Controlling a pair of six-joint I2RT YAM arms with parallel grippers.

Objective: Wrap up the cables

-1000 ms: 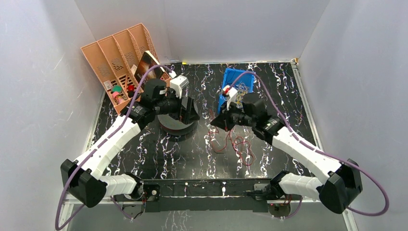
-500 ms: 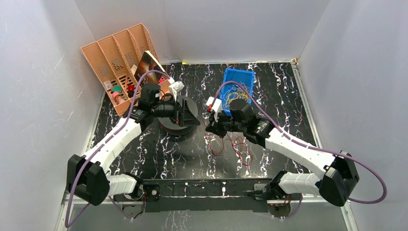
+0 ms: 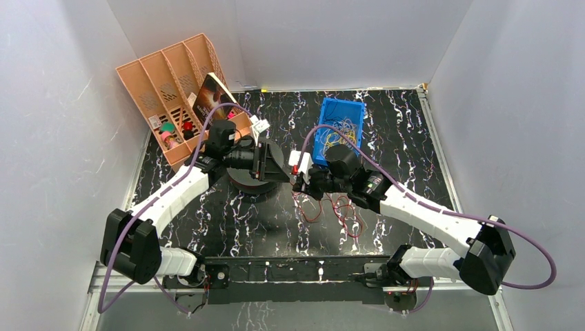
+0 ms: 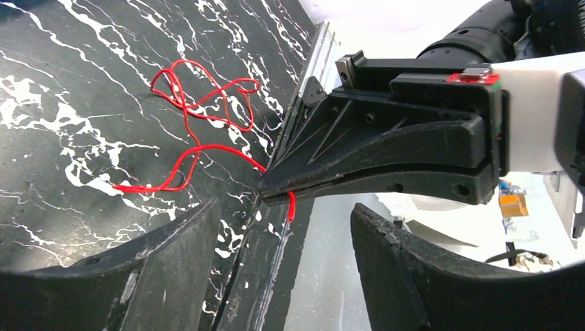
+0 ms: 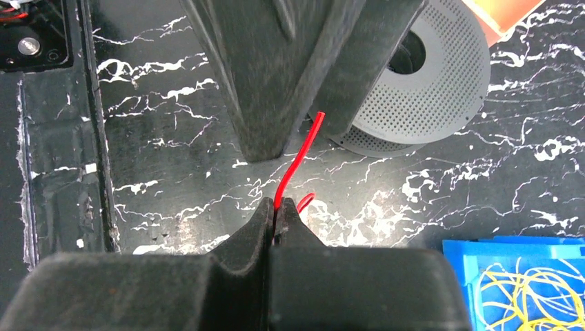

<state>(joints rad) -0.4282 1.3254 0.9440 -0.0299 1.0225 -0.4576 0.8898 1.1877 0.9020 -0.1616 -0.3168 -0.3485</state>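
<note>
Black white-veined table [image 3: 414,152], white walls around; right gripper [image 5: 278,207] pinched tight on one end of the red cables [image 5: 293,165], short tip poking past its fingertips; tip points into the gap of the left gripper [image 4: 283,214], jaws spread wide, gripping nothing; rest of strand lies in loose loops on table below right arm; spool [image 3: 247,182] under left gripper; blue bin [image 3: 330,110] of yellow wires [image 3: 339,136] behind.
</note>
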